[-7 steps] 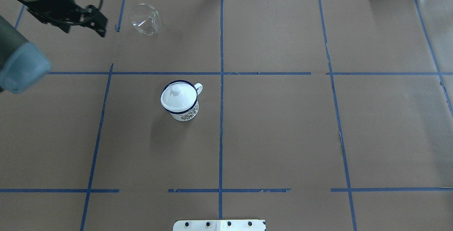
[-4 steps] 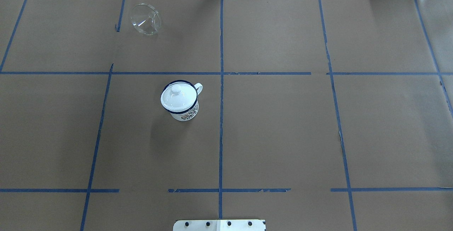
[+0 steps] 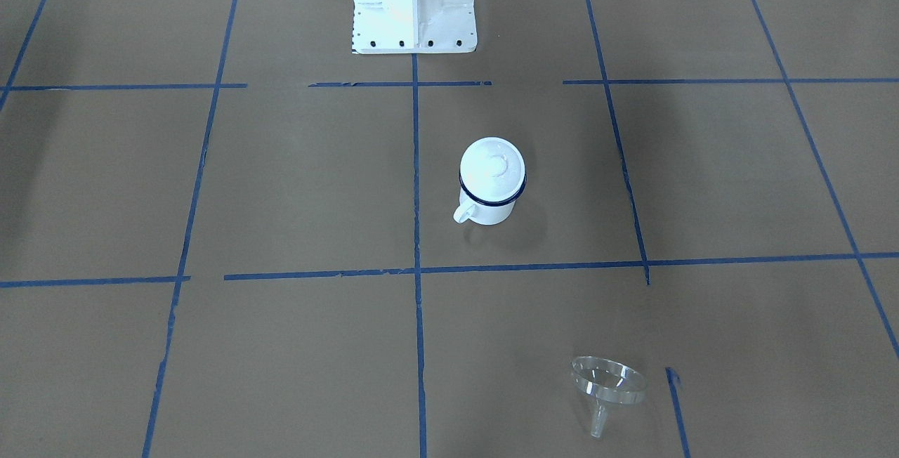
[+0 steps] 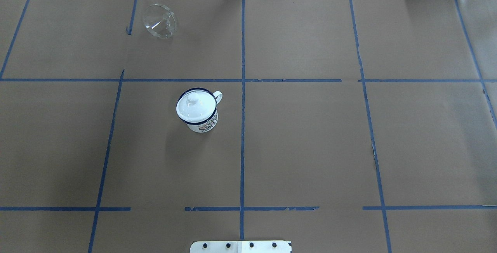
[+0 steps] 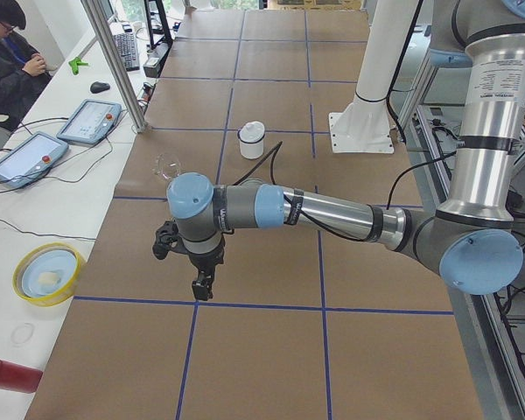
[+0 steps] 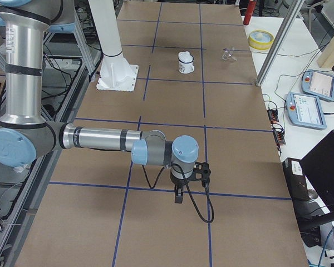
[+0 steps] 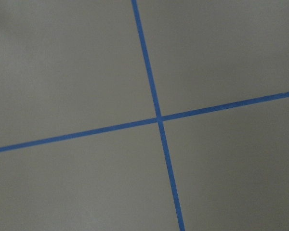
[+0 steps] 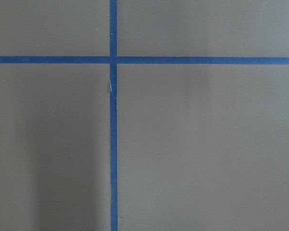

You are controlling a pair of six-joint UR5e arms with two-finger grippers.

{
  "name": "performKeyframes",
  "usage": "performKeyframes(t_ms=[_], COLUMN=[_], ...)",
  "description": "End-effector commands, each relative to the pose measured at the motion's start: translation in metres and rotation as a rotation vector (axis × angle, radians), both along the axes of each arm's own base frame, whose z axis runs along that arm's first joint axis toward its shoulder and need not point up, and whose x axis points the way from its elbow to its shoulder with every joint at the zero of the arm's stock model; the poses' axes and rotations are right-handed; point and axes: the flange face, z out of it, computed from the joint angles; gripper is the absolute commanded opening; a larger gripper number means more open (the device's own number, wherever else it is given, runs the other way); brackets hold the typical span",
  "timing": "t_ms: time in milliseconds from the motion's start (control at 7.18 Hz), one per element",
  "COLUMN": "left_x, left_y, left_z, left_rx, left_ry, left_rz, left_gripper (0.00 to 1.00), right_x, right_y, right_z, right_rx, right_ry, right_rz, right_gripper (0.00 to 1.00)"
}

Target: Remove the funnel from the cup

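Already the funnel [image 4: 160,21] lies on its side on the table [image 4: 310,148], well apart from the lidded cup [image 4: 197,111]; best leave it undisturbed. Whether the left gripper [image 5: 200,287] or right gripper [image 6: 178,196] is open cannot be told; neither visibly holds anything.

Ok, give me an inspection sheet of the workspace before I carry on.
Surface: table covered in brown paper with a blue tape grid.
Job's things: funnel lies on its side, apart from the cup; lid sits on the cup.
Clutter: nothing seen.
Grippers: left gripper and right gripper hang over the table ends, away from the cup; cannot tell if open or shut.
Cables: cable loops below the right wrist.
Surroundings: operator, pendants, yellow dish.
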Motion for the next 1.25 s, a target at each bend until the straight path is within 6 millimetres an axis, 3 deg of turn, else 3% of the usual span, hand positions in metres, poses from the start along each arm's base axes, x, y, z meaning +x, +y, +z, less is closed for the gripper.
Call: performKeyframes(t_ms=[0, 557, 835, 1114], left_x=[-0.001, -0.001, 0.000, 0.000], left_y=[0.004, 0.004, 0.011, 0.011], left_z=[0.011, 0.006, 0.018, 0.018], left_rx=[-0.028, -0.009, -0.034, -0.034], left_ry=[0.003, -0.010, -0.006, -0.006], left_rz=[-0.005, 0.002, 0.001, 0.001], left_gripper=[1.00, 1.00, 1.00, 1.00], right_x=[0.000, 0.000, 0.000, 0.000], right_y=[0.000, 0.000, 0.000, 0.000], right_z=[0.000, 0.000, 0.000, 0.000], right_rx=[0.000, 0.000, 0.000, 0.000], right_ry=[0.000, 0.000, 0.000, 0.000], right_rz=[0.000, 0.000, 0.000, 0.000], right_gripper=[1.00, 1.00, 1.00, 1.00])
